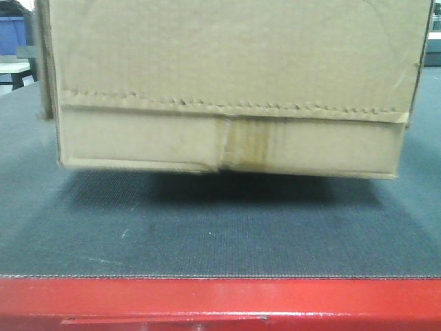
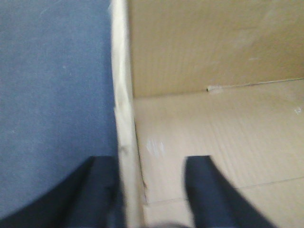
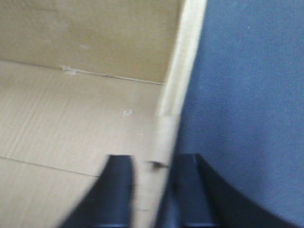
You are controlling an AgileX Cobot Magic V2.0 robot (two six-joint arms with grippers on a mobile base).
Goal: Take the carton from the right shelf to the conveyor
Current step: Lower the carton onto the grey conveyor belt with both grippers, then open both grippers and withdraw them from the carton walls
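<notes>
Conveyor under open carton — left gripper, right gripper straddle its walls.

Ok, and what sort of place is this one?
Likely a warehouse or packing line: a big cardboard carton, a grey conveyor belt with a red front edge, and what looks like a blue bin behind.

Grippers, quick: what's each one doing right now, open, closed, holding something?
Left gripper: open, straddling the carton wall, with the inner finger clear of it.
Right gripper: open, straddling the carton wall.
</notes>
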